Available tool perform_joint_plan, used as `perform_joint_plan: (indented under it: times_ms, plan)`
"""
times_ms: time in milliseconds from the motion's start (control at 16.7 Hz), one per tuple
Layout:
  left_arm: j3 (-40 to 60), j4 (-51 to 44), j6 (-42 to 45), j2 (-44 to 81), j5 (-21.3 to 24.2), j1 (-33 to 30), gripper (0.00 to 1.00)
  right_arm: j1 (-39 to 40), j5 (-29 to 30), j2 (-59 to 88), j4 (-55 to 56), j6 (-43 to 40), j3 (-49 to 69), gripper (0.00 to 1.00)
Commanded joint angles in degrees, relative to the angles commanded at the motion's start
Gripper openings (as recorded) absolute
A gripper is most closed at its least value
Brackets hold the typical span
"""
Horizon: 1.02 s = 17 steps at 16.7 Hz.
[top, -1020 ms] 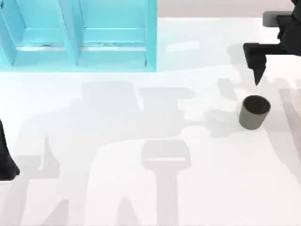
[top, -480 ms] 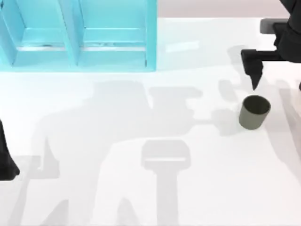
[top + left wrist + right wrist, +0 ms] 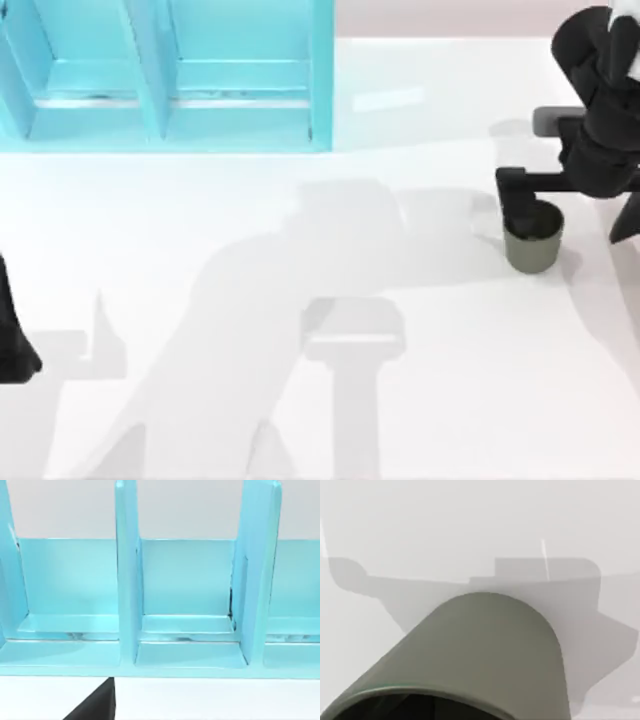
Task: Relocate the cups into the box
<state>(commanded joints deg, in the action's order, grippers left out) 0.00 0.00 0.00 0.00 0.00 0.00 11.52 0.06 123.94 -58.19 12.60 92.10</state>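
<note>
While the olive-grey cup [image 3: 530, 245] stands upright, mouth up, at the worktop's [image 3: 300, 250] right side, the right tool [image 3: 527, 200] reaches down over its rim; grip state cannot be told. Left arm is parked at the left edge.

The cup [image 3: 531, 250] at about three o'clock is plain dark olive-grey, without pattern. The box [image 3: 165, 75] at eleven o'clock is bright turquoise blue. The table [image 3: 300, 400] is white. Both arms are black.
</note>
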Motion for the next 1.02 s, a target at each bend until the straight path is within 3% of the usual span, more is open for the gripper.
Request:
perform_joint_plan:
  times_ms: [300,1020]
  plan:
    - [0.00,0.00,0.00,0.00,0.00,0.00,1.00,-0.02,0.00,0.05,0.56,-0.01,-0.48,1.00]
    - [0.00,0.00,0.00,0.00,0.00,0.00,1.00,-0.02,0.00,0.05,0.56,-0.01,-0.48,0.10]
